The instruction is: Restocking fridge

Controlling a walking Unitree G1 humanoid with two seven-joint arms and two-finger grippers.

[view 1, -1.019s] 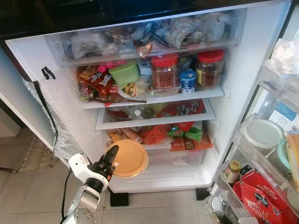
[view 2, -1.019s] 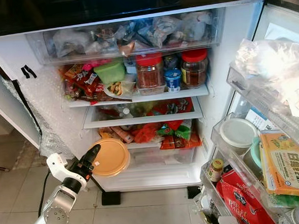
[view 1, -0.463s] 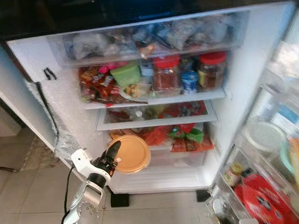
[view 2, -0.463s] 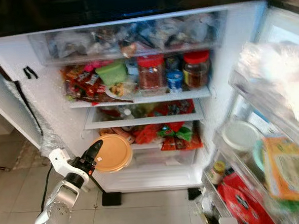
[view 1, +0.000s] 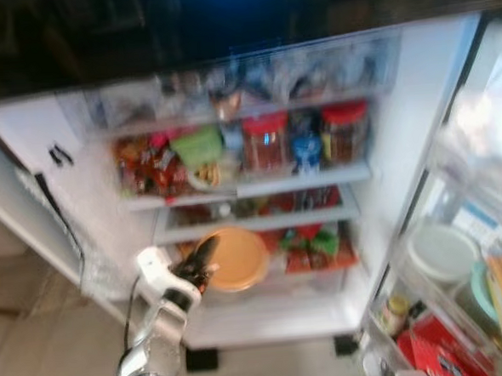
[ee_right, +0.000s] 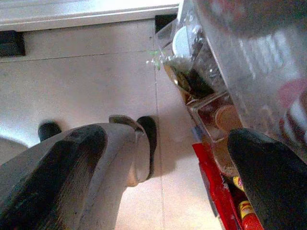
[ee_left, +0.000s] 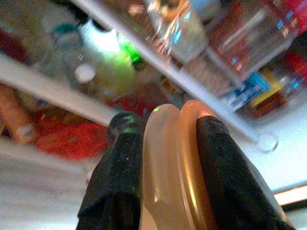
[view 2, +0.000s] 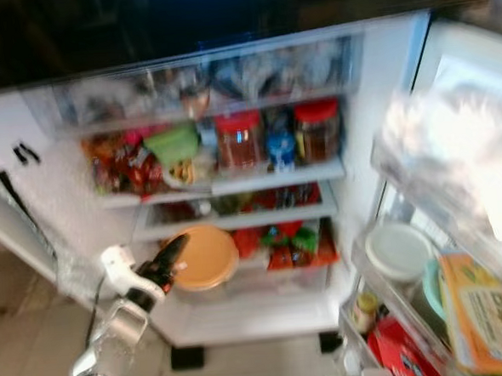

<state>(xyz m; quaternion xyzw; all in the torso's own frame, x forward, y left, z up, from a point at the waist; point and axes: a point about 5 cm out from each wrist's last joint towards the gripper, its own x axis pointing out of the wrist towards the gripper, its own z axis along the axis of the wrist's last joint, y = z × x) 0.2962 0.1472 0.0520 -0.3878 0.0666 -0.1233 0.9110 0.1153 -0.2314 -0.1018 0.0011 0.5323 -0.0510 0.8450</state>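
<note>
Open white fridge (view 1: 419, 144) ahead, shelves crammed, door racks swung out on the right. Top: clear drawer of bagged food (view 1: 244, 78). Below it, a shelf with two red-lidded glass jars (view 1: 265, 140), a lime-green tub (view 1: 195, 144) and red snack packets (view 1: 143, 165). Lower down, red and green pouches (view 1: 318, 243) packed tight.

Raised in front of the lower shelves on the left: round flat orange plastic container with lid (view 1: 234, 259), pinched by its rim in the left gripper (view 1: 198, 264). From the wrist, black fingers (ee_left: 120, 177) clamped on either side of the orange and pale double edge.

Risks, as judged from here:
- Little free room on the lower shelf; pushing in could shove the pouches back or jam the container against the shelf edge.
- Edge-only grip on a wide disc; a knock on the shelf lip could twist it loose and drop it to the tiled floor (ee_right: 96, 72).
- Lid could pop if squeezed or levered.

Right gripper (ee_right: 163, 158) hanging low beside the door racks, fingers spread wide, nothing between them; a swing of the body could brush the racks.

Hard to make out: head views smeared by motion, labels unreadable, target shelf gap unclear, container contents unseen, depth behind the front row hidden.
</note>
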